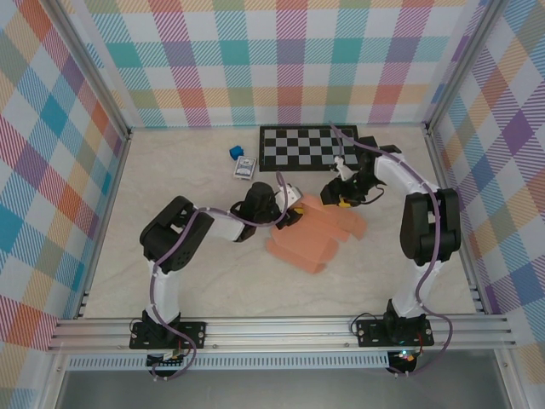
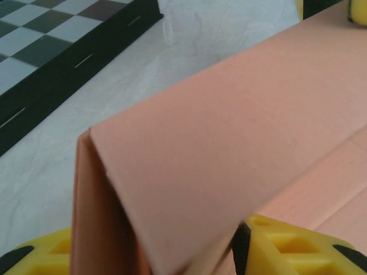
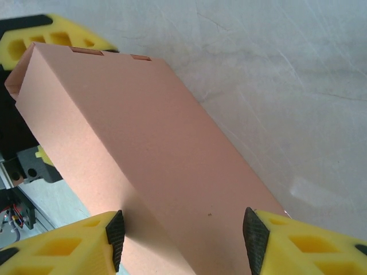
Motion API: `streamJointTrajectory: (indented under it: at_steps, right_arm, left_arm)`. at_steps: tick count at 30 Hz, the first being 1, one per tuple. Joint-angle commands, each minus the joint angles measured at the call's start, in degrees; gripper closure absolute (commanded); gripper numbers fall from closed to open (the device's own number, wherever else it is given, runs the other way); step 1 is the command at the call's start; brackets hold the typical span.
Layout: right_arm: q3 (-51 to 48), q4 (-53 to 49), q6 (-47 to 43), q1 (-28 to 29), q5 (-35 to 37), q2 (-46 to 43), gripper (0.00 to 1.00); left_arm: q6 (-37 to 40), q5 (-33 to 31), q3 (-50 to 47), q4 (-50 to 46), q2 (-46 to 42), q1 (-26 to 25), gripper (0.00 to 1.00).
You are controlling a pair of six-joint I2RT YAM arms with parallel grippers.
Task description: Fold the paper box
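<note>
Salmon-orange cardboard, the paper box point(image 1: 317, 245) is lying partly folded a little right of the middle of the pale marbled tabletop point(image 1: 170, 179), its flaps spreading toward the near edge. The left claw point(image 1: 292, 213) is reaching in at the box's left far corner. In the left wrist view its yellow fingers point(image 2: 298, 249) are straddling a raised, creased panel of the box point(image 2: 229, 132), which is filling the gap between them; whether the left claw point(image 2: 155, 238) is pressing on the cardboard or merely flanking it cannot be told. The right claw point(image 1: 342, 198) is hovering at the box's far end. In the right wrist view its jaws are standing apart on either side of the long box panel point(image 3: 143, 143), and whether the right claw point(image 3: 183, 229) is clamping it cannot be told either. A black-and-white checkerboard point(image 1: 311, 146) is lying at the tabletop's far edge, with a small blue cube point(image 1: 234, 152) and a blue-and-white card pack point(image 1: 244, 169) just to its left, well apart from the box.
</note>
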Motion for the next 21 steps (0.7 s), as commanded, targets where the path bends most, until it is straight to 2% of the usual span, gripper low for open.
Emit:
streamJointTrajectory:
  at_steps: [1, 11, 21]
  right_arm:
    - [-1.80, 0.74, 0.20, 0.36, 0.76, -0.99, 0.42]
    - [-2.73, 2.02, 2.39, 0.44, 1.38, -1.80, 0.45]
    - [-3.96, 2.43, 2.18, 0.48, 1.63, -1.83, 0.46]
  left_arm:
    - [-4.48, -4.52, -2.41, 5.58, -2.37, 0.08, 0.52]
    - [-4.43, 0.76, -4.03, 8.96, -2.54, 0.08, 0.46]
    - [-0.75, 4.26, -6.85, 10.07, -4.66, 1.68, 0.46]
